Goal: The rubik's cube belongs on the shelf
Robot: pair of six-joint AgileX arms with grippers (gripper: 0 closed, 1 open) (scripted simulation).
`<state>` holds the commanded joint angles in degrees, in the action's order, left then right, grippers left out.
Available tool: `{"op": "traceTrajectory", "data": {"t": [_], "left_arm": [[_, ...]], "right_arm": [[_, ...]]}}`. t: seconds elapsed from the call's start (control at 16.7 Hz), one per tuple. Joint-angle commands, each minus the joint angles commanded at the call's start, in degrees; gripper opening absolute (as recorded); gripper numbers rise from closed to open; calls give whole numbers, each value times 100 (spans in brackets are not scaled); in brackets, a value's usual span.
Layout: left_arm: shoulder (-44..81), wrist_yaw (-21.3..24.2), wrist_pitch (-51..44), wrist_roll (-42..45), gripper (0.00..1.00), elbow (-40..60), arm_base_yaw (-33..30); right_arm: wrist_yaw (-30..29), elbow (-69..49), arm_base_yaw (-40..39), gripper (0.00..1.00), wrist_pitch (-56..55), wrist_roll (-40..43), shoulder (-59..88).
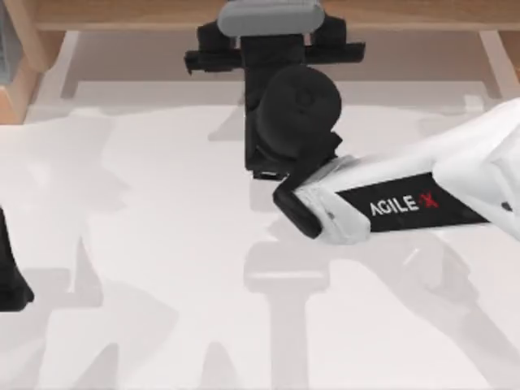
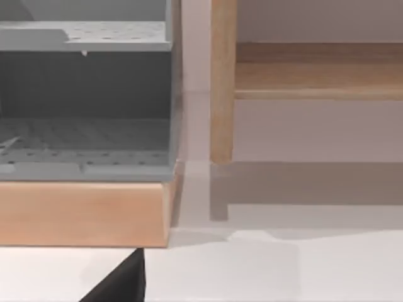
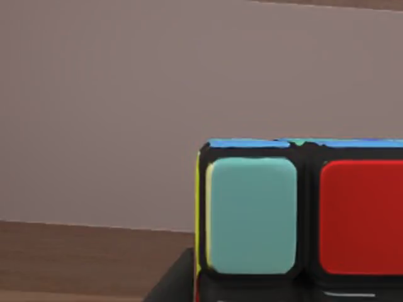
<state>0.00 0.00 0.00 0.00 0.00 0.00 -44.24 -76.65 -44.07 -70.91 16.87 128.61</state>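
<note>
The left arm [image 1: 10,280] sits parked at nine o'clock on the table [image 1: 162,268]; whether its tool is spread or pressed together, I cannot tell. The right gripper [image 1: 272,36] reaches to twelve o'clock, at the shelf [image 1: 122,15]. The right wrist view shows the cube [image 3: 302,214] close up before brown wood; I cannot tell the grip.

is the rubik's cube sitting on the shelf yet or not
Cannot tell. The rubik's cube appears close before the right wrist camera, above the shelf board; whether it rests there is hidden.
</note>
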Motion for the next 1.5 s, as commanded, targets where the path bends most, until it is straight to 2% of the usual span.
{"op": "traceTrajectory", "data": {"t": [0.48,1.02,1.5], "left_arm": [[0,0,0,0,100,0,0],[0,0,0,0,100,0,0],[0,0,0,0,100,0,0]], "right_arm": [[1,235,112,0,-124,-612,255],[3,227,89,0,-167,-677,299],[458,-1209,557,0,843,-808,829]]}}
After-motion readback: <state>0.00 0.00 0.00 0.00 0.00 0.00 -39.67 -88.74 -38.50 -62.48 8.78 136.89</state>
